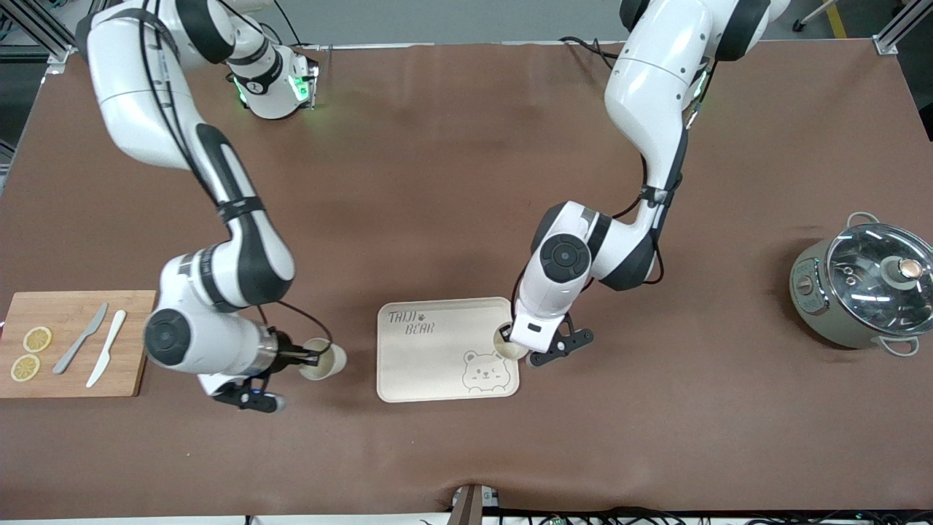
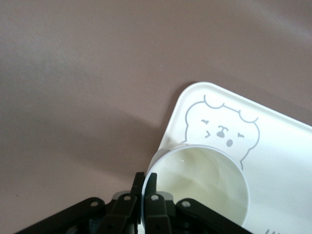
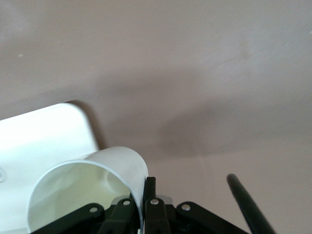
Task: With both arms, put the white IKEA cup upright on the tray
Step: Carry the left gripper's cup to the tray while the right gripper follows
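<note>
Two white cups show. One cup (image 1: 503,344) (image 2: 204,183) is at the cream tray's (image 1: 430,364) (image 2: 287,146) edge toward the left arm's end, above the bear drawing, mouth up and half hidden by the wrist. My left gripper (image 1: 510,341) (image 2: 145,176) is shut on its rim, one finger inside and one outside. The other cup (image 1: 324,361) (image 3: 83,187) is off the tray (image 3: 39,131), between it and the cutting board, with its mouth tilted. My right gripper (image 1: 302,357) (image 3: 143,187) is shut on that cup's wall. I cannot tell if either cup rests on a surface.
A wooden cutting board (image 1: 73,306) with two lemon slices (image 1: 36,339) and two knives (image 1: 106,348) lies at the right arm's end. A grey pot with a glass lid (image 1: 864,288) stands at the left arm's end. Brown cloth covers the table (image 1: 437,182).
</note>
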